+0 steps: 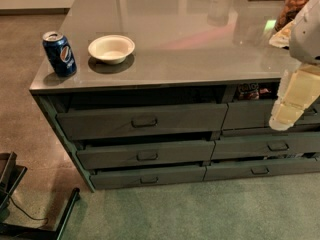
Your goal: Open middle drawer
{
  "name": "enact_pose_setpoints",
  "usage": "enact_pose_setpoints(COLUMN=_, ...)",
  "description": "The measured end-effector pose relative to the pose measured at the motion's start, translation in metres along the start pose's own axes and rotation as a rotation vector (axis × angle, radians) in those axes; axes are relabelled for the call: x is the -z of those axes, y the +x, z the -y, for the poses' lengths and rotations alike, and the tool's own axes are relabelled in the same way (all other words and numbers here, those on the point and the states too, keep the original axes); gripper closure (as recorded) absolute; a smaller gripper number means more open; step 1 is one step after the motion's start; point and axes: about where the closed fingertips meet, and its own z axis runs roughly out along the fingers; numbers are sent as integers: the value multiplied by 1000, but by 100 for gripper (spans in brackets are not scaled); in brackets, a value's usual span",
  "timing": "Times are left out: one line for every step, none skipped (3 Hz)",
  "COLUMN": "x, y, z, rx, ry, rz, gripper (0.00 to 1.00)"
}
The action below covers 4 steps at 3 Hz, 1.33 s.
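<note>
The middle drawer is the dark grey-green front of medium height in the left column of the cabinet. It has a small dark loop handle at its centre, and a thin dark gap shows above it. A taller-fronted drawer sits above it and a slimmer one below. My gripper, cream-coloured under a white arm link, hangs at the right edge of the view. It is in front of the right column's top drawer, far right of the middle drawer's handle.
On the grey countertop stand a blue Pepsi can at the left corner and a white bowl. A snack jar stands at the back right. The right column has matching drawers. A black stand is on the floor at lower left.
</note>
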Motion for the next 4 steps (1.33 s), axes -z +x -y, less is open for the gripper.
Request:
enact_pose_setpoints(x=-6, y=0, z=-1, rx=-2, ry=1, rz=12, gripper=0)
enact_pose_setpoints(x=-41, y=-5, z=-13, rx=16, ry=-20, rz=61, gripper=0)
enact_pose_setpoints(x=-107, y=-22, z=-36, rx=47, ry=-54, rz=121, gripper=0)
enact_pose_setpoints(x=-188, y=-35, z=-63, rx=86, ry=-96, rz=136, gripper=0)
